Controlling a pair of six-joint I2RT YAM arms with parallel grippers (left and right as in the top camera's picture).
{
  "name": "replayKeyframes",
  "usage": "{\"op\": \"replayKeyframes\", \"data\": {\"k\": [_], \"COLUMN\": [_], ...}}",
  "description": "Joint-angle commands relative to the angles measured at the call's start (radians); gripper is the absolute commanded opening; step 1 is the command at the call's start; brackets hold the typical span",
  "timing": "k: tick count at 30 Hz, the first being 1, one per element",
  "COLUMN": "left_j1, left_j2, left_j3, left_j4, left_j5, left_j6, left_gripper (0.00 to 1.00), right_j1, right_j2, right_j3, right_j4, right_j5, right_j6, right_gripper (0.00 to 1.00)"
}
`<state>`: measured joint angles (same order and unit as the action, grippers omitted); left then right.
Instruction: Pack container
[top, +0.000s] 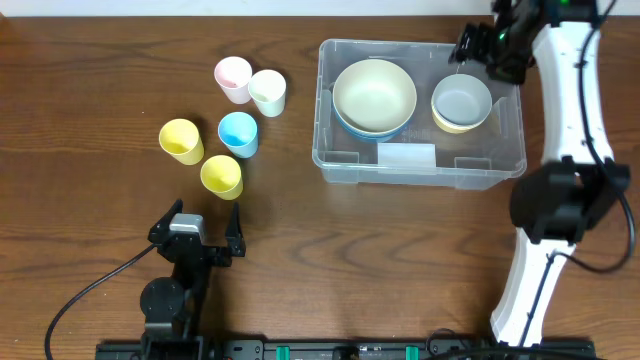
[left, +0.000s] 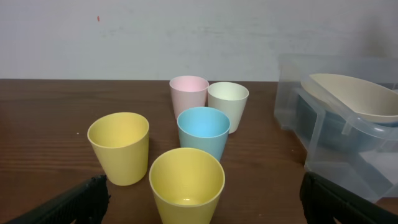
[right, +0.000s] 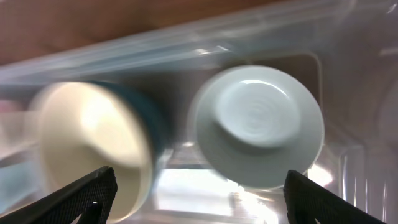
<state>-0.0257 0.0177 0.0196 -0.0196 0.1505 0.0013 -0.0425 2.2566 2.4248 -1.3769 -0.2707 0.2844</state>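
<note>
Right gripper (right: 199, 186): hung wide-jawed, empty, above grey bowl (right: 258, 124) nested in container (right: 348, 68) for space. Left gripper (left: 204, 186): wide-jawed, cups (left: 203, 127) just ahead, unpacked.

bright, even light; right wrist view motion-blurred, glare on the container (right: 356, 93).

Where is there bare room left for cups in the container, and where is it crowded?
In the container, bare floor runs along the near wall: around the label and the near-right corner. The large bowl and small bowl crowd the rest. Outside, the table left of the cups is bare.
</note>
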Motion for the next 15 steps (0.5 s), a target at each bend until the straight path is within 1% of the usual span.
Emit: {"op": "replayKeyframes", "data": {"k": [1, 3, 4, 6, 12, 15], "left_j1": [0.007, 0.007, 0.007, 0.007, 0.007, 0.007], "left_j2": [0.000, 0.000, 0.000, 0.000, 0.000, 0.000], "left_j3": [-0.015, -0.015, -0.015, -0.015, -0.015, -0.015], "left_j4": [-0.036, -0.036, -0.036, -0.036, -0.036, -0.036], "left_j5": [0.021, 0.021, 0.021, 0.021, 0.021, 0.021], "left_j6": [0.013, 0.013, 0.013, 0.013, 0.013, 0.013], "left_gripper": [0.98, 0.98, 0.98, 0.98, 0.98, 0.98], "right_j1": [-0.034, -0.053, -0.068, -0.095, -0.183, -0.225], "right_j2": [-0.179, -0.240, -0.276, -0.326, -0.425, -0.480], "right_j3": [0.058, 0.058, 0.058, 0.058, 0.058, 0.022], "right_j4": [-0.023, -0.047, -0.071, -0.124, -0.304, -0.322], "right_j5": [0.031, 0.168, 0.251, 0.325, 0.356, 0.323], "right_j6": [0.087, 0.163, 0.199, 0.235, 0.261, 0.195], "right_gripper": [0.87, 0.89, 0.93, 0.98, 0.98, 0.97]}}
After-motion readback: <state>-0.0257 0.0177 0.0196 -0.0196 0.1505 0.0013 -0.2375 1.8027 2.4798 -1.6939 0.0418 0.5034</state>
